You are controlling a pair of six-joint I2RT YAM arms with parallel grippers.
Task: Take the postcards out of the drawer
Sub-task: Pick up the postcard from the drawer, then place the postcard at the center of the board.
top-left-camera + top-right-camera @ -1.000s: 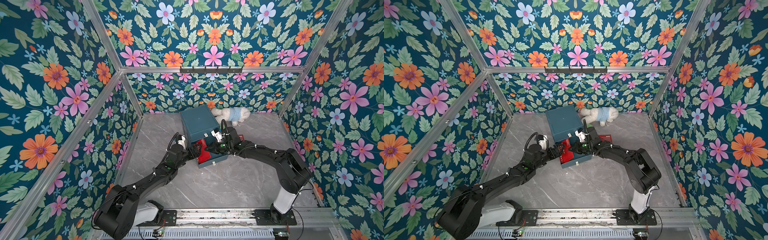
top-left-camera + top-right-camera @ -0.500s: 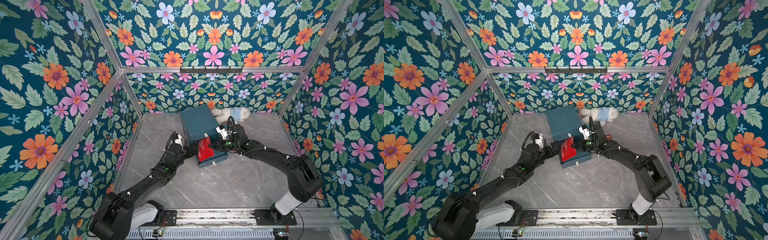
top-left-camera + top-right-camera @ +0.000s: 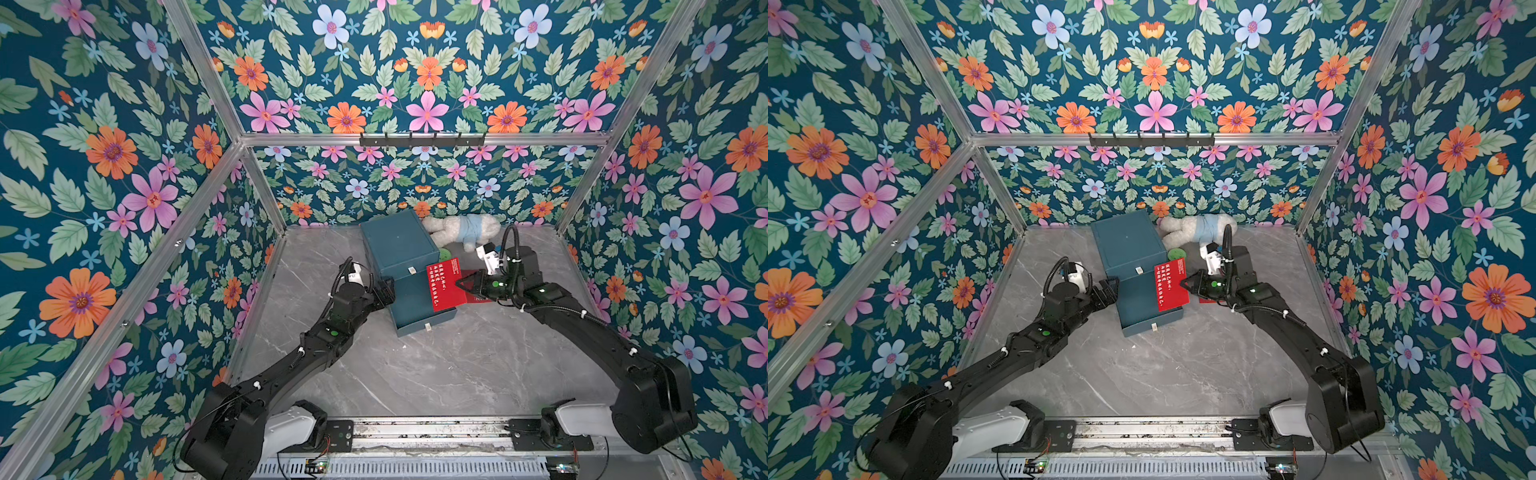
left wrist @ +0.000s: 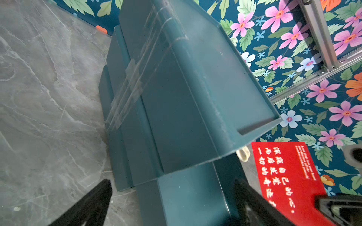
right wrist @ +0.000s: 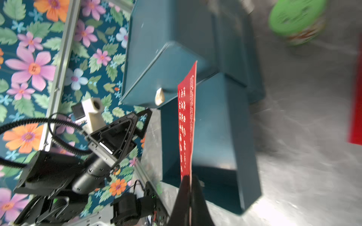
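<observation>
Right wrist view: the right claw (image 5: 189,185) is seen pressed together on the near edge of a red postcard (image 5: 187,121) with white text, held edge-on. Beyond the grip, the card is carried above the open drawer (image 5: 211,137) of the teal cabinet (image 5: 176,39). Its far corner is placed close to the small pale knob (image 5: 159,95) on the cabinet's closed upper front; contact cannot be told. A second red card (image 5: 356,94) is seen flat and blurred, and past the cabinet a green-lidded tub (image 5: 295,19).

In a top view, that second card is found on the surface (image 3: 415,374) just beside the cabinet, on the right arm's side and partly under that arm. The left claw (image 3: 385,291) is held wide apart at the cabinet's opposite side, just beside the drawer, with nothing in it. To the right of the cabinet's back part a plush toy (image 3: 461,230) is lying. No cream cards are seen; part of the drawer floor is hidden by the held card.

Risks, as judged:
- Only a thin margin is pinched, so the card may be swung or slipped loose by a quick move.
- The far corner may be snagged on the knob.
- If released too early, the card would be dropped back into the drawer.
</observation>
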